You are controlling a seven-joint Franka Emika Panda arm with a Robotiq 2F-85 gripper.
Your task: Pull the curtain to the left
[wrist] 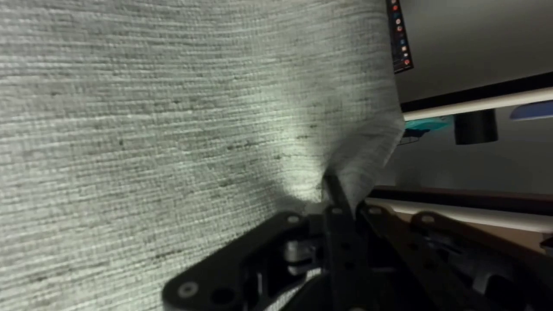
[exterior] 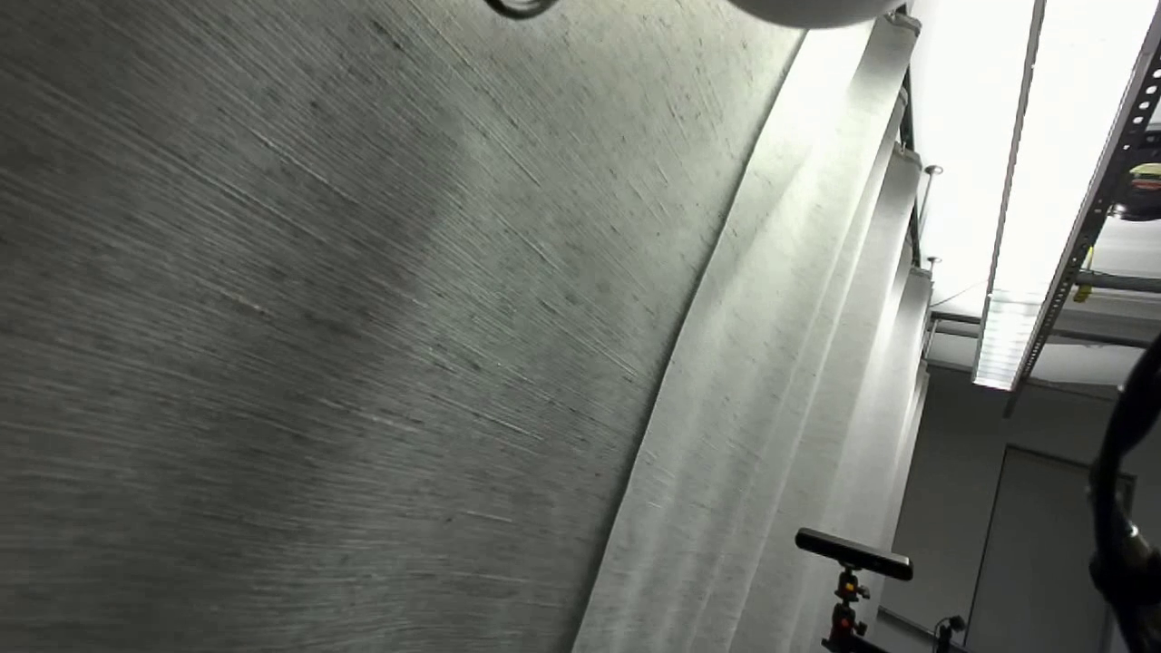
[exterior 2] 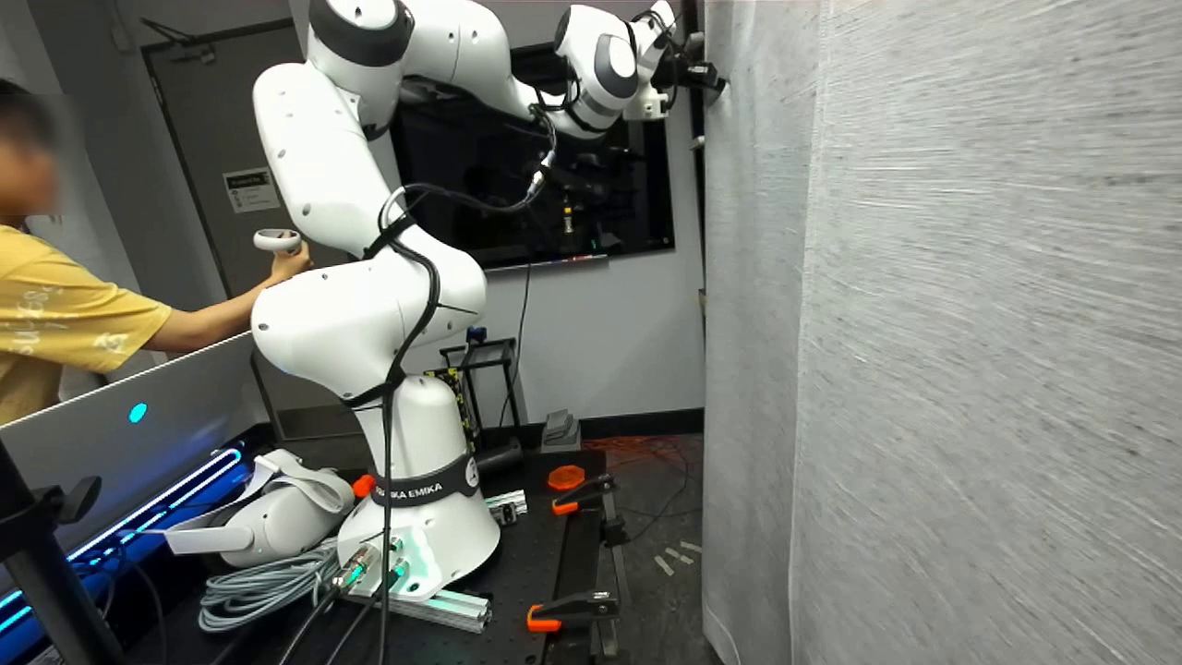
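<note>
Arm up high in an ext. view: base upright, upper arm leaning back, elbow bent near top of frame, forearm running fwd w/ a slight downslope to the wrist. Fingers, close-up in the wrist view, are pinched close tog., pointing up-frame, side links splayed out; in an ext. view they poke fwd approx. horiz., well above base ht.
</note>
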